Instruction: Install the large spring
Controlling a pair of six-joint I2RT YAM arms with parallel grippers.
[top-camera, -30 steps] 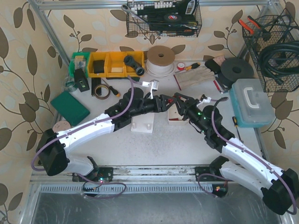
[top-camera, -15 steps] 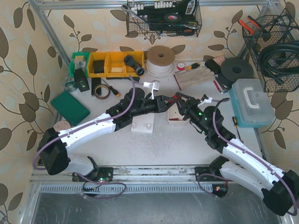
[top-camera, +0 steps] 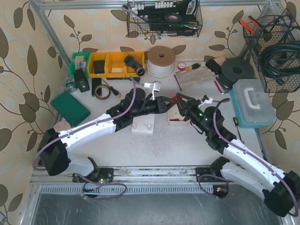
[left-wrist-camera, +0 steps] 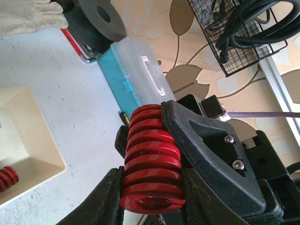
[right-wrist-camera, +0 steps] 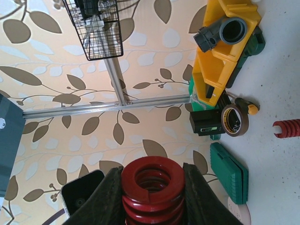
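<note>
Left gripper (left-wrist-camera: 151,187) fingers clamped on one end of large red spring (left-wrist-camera: 150,140), spring held off the table (top-camera: 164,145) mid-workspace between both arms, right gripper (right-wrist-camera: 152,183) fingers clamped on same spring's other end.

The large spring (left-wrist-camera: 151,157) is a thick, glossy red coil with an open, hollow end. It is held off the table in the middle of the scene, lying roughly left to right. The left gripper (left-wrist-camera: 151,202) and the right gripper (right-wrist-camera: 152,199) both clamp its sides.
</note>
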